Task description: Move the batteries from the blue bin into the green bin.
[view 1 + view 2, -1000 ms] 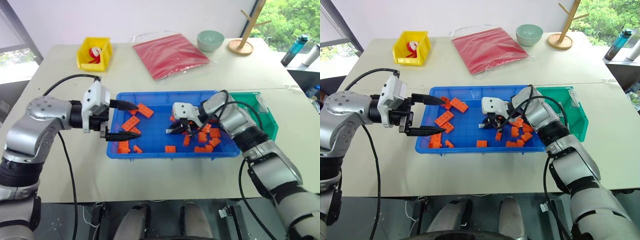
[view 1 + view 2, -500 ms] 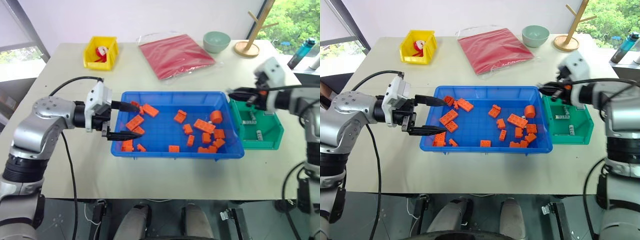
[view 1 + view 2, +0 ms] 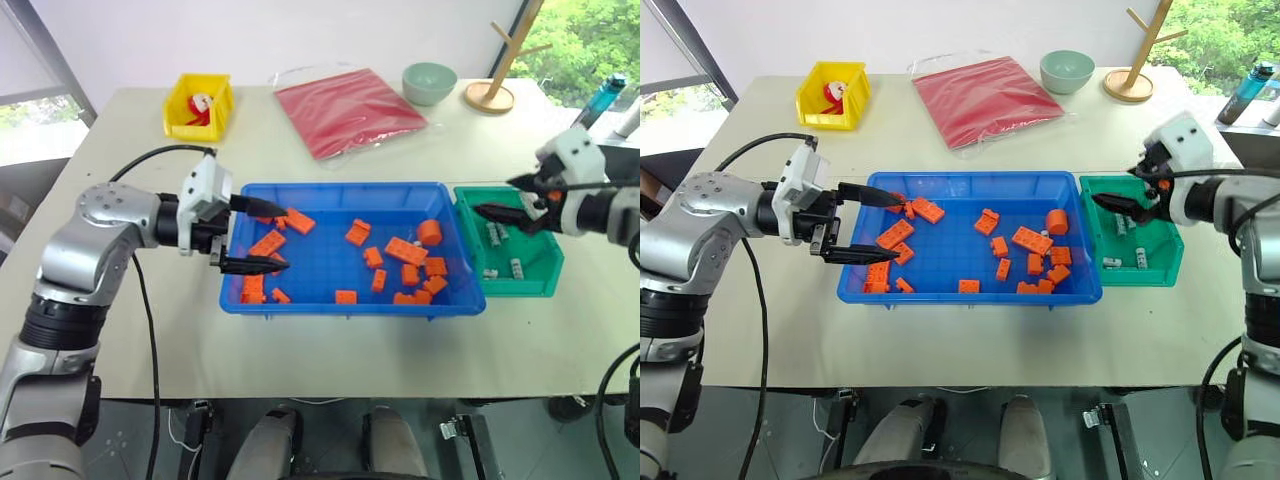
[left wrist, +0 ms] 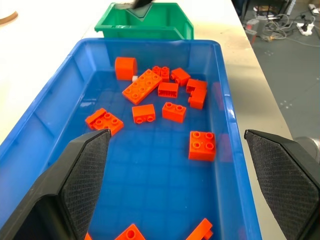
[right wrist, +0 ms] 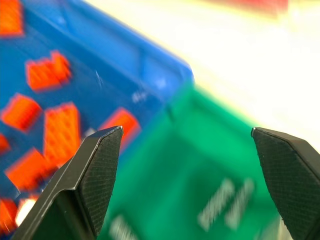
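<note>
Left eye view: four batteries [image 3: 503, 249] in green bin [image 3: 535, 280], right of frame. About fifteen bricks [image 3: 406, 251] in blue bin [image 3: 340, 303]. Left gripper [image 3: 262, 237] and right gripper [image 3: 505, 199] both spread, empty.

Silver batteries [image 3: 1125, 262] lie in green bin [image 3: 1168, 262], beside blue bin [image 3: 940, 290] w/ orange bricks [image 3: 1031, 240].

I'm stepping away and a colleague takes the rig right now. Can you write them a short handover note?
Left gripper: open, empty, at the left end of the blue bin.
Right gripper: open, empty, over the green bin.
Batteries: several lie in the green bin, which stands against the blue bin's right end.
Done: those batteries are across.
Left: the blue bin holds orange bricks; a small pale piece lies beside the round orange brick near the right end. I cannot tell whether it is a battery, so check there before calling the job finished.
</note>
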Tool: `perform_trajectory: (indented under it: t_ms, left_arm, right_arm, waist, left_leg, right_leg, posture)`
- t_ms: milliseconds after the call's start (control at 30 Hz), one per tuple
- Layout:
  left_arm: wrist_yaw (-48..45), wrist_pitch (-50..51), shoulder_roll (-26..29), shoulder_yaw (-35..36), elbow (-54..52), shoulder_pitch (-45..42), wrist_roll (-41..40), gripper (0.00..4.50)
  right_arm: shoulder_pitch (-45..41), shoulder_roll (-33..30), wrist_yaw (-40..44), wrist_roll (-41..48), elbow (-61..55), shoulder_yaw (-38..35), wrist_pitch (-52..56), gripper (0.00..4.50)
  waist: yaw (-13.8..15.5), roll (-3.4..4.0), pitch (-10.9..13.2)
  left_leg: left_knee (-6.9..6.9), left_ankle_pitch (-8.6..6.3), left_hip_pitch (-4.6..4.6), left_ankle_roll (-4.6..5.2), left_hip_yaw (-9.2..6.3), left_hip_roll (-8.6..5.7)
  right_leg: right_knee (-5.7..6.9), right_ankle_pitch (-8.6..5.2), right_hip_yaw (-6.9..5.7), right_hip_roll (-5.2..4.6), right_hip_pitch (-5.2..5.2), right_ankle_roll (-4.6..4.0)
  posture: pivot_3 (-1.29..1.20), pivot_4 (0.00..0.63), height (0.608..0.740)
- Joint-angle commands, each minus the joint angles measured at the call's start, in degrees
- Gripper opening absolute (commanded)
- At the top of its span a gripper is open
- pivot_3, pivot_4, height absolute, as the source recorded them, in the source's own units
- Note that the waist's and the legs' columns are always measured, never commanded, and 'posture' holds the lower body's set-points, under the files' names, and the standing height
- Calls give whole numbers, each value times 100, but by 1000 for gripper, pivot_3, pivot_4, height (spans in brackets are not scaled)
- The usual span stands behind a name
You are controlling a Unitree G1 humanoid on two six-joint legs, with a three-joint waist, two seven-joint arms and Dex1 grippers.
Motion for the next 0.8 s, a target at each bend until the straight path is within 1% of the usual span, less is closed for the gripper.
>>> perform_trajectory:
  t_ms: [33, 133, 200, 267, 367, 567, 800]
  left_arm:
    - [28, -90, 47, 131, -149, -60, 2, 4500]
    - [95, -75, 59, 180, -229, 17, -21, 4500]
    - [151, -65, 69, 208, -291, 76, -31, 4500]
    - [222, -25, 89, 262, -389, 159, -68, 4500]
    - [284, 37, 161, 356, -557, 303, -133, 4500]
    - [373, 123, 265, 481, -712, 454, -202, 4500]
    - [421, 155, 284, 466, -742, 438, -245, 4500]
  right_arm:
    - [-504, 207, -76, 130, -481, 670, 302, 4374]
    - [-505, 700, -277, 307, -862, 1029, 568, 4374]
    - [-349, 837, -297, 336, -1143, 1332, 577, 4448]
    - [-256, 973, -483, 198, -1175, 1595, 494, 4448]
    - [-168, 955, -705, -100, -1031, 1910, 246, 4448]
    - [75, 953, -837, -94, -1013, 1988, 405, 4448]
    - [296, 1031, -986, -410, -769, 2353, -3, 4448]
  waist:
    - [-2, 0, 0]
    - [2, -1, 0]
    - [14, -1, 0]
    - [18, -1, 0]
    - [18, -1, 0]
    - [4, -1, 0]
    - [0, -1, 0]
  left_leg:
    - [0, 0, 0, 0, 0, 0]
    - [0, 0, 0, 0, -7, 1]
    - [1, 0, -5, 0, -9, -2]
    - [3, -1, -7, 1, -19, -8]
    - [5, -1, -7, 2, -21, -12]
    - [5, -1, -7, 2, -22, -11]
    - [4, -1, -7, 2, -21, -11]
  right_leg:
    - [0, 0, 0, 0, 1, 0]
    - [0, 0, 0, 2, 1, 0]
    - [5, 0, 2, -1, 1, 0]
    - [9, 0, 4, -1, 1, 0]
    - [10, 0, 5, -3, 1, 0]
    - [10, 0, 4, -2, 1, 0]
    - [10, 0, 4, -1, 1, 0]
  posture:
    - [0, 150, 717]
    - [0, 150, 717]
    - [0, 150, 717]
    - [0, 150, 717]
    - [0, 150, 717]
    - [0, 150, 717]
    - [0, 150, 717]
